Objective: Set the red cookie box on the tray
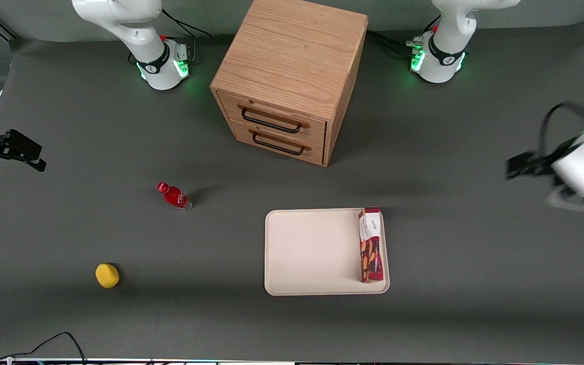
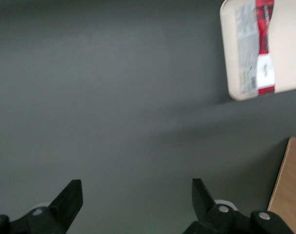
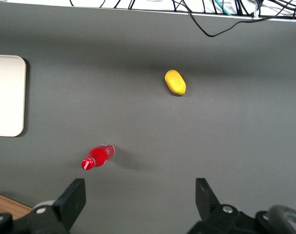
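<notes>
While the parked arm sits idle at its end of the dark grey table, a yellow lemon-like fruit lies nearest the front camera there, and a small red bottle lies a little farther from the camera, well apart from it. Near the middle stands a wooden two-drawer cabinet, its black handles facing the camera at a slight angle. In front of its drawers lies the cream-white tray. The red cookie box lies on the tray, along the rim toward the working arm's end. Its long axis runs from the cabinet toward the front camera, with the white label end pointing at the cabinet and the dark-red biscuit-picture end pointing at the camera. The left arm's gripper hangs above bare table toward the working arm's end, well apart from tray and box; its black fingers are spread wide with nothing between them.
</notes>
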